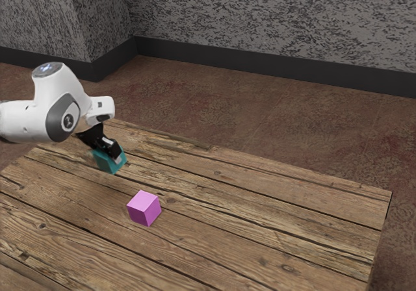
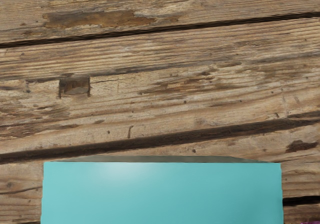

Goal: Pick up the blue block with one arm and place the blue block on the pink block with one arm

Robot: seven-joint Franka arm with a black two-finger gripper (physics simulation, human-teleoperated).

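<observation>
The gripper (image 1: 108,151) clamps the blue block (image 1: 111,163) (teal, tilted) between both fingers just inside the wooden table's (image 1: 273,239) far edge, with bare planks from the hand to the pink block (image 1: 143,208), apart toward the exterior view's right; brown floor (image 1: 292,115), speckled grey walls (image 1: 260,12).

Bare table planks (image 1: 260,200) stretch from your gripper (image 1: 108,152), clamped on the blue block (image 1: 111,164), to the pink block (image 1: 143,208) nearby.
</observation>
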